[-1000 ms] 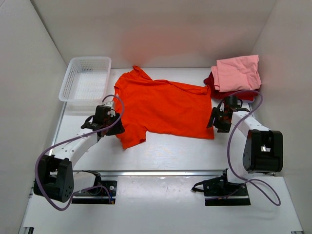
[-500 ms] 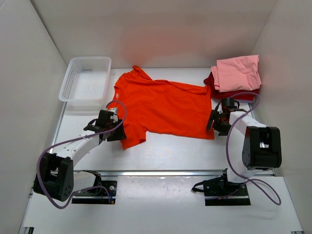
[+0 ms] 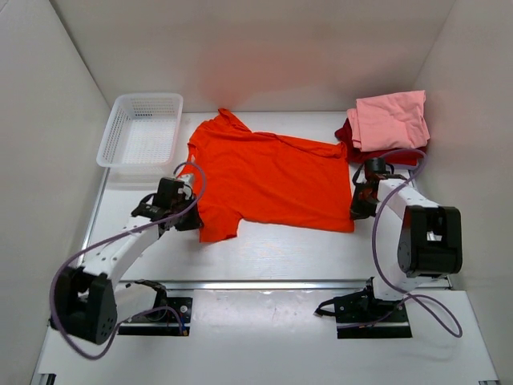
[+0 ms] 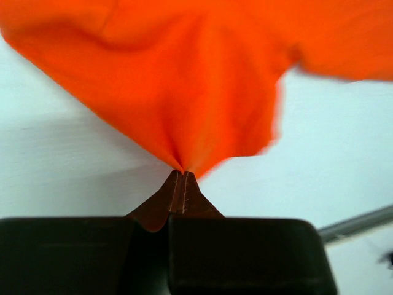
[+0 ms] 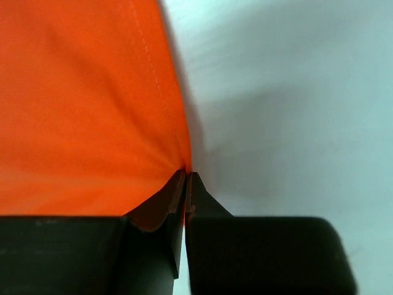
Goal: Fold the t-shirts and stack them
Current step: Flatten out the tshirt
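An orange t-shirt (image 3: 268, 176) lies spread flat across the middle of the table. My left gripper (image 3: 191, 218) is shut on the shirt's near-left sleeve; in the left wrist view the orange cloth (image 4: 184, 92) bunches into the closed gripper (image 4: 183, 174). My right gripper (image 3: 356, 210) is shut on the shirt's right hem, and the right wrist view shows the stitched orange edge (image 5: 92, 104) pinched in the closed gripper (image 5: 186, 173). A folded pink t-shirt (image 3: 391, 120) rests on a dark red t-shirt (image 3: 349, 132) at the back right.
A white mesh basket (image 3: 141, 128) stands at the back left. White walls enclose the table on three sides. A metal rail (image 3: 272, 283) runs along the near edge by the arm bases.
Both grippers closed on the orange shirt, the left on the sleeve, the right on the hem. The right gripper shifted slightly toward the near edge and the shirt's near edges shifted a little.
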You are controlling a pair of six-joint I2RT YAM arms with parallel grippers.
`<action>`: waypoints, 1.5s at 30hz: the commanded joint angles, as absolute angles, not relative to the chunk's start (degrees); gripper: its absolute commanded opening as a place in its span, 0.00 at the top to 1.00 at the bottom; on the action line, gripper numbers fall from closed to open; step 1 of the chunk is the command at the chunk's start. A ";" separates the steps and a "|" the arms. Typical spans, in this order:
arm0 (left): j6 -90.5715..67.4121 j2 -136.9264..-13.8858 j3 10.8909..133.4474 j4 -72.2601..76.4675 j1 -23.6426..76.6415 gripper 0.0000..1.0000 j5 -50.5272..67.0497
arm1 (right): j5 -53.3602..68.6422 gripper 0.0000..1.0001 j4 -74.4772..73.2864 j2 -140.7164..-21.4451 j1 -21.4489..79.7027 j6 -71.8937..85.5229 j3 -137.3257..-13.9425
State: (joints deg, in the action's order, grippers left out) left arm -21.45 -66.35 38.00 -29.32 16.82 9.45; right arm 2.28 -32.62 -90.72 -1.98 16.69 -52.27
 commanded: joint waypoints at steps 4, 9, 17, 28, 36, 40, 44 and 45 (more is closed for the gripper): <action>-21.45 -53.10 44.12 -40.06 17.84 1.00 12.39 | 2.80 1.00 -40.34 -78.41 -5.00 13.80 -50.81; -23.37 -47.73 38.51 -42.80 17.58 1.00 14.76 | 5.98 0.69 -40.96 -78.04 -6.34 12.75 -47.56; -25.75 -44.91 35.60 -43.33 18.20 1.00 16.78 | 6.85 0.43 -38.59 -79.01 -2.82 14.68 -43.60; -25.40 -43.68 42.51 -46.65 17.23 1.00 15.56 | 4.67 1.00 -42.44 -76.57 2.01 15.73 -47.44; -24.26 -46.76 56.61 -50.19 18.81 1.00 11.86 | 6.05 0.84 -48.53 -66.97 -4.37 13.80 -51.78; -26.10 -45.27 51.87 -48.08 18.55 1.00 15.11 | 8.26 0.51 -43.52 -70.13 -5.02 13.88 -46.85; -26.72 -43.51 48.61 -47.55 18.28 1.00 16.17 | 8.79 0.42 -40.36 -73.21 -0.27 16.87 -44.13; -26.81 -43.07 48.60 -47.72 18.28 1.00 16.17 | 9.75 0.42 -39.56 -73.47 1.13 17.48 -42.90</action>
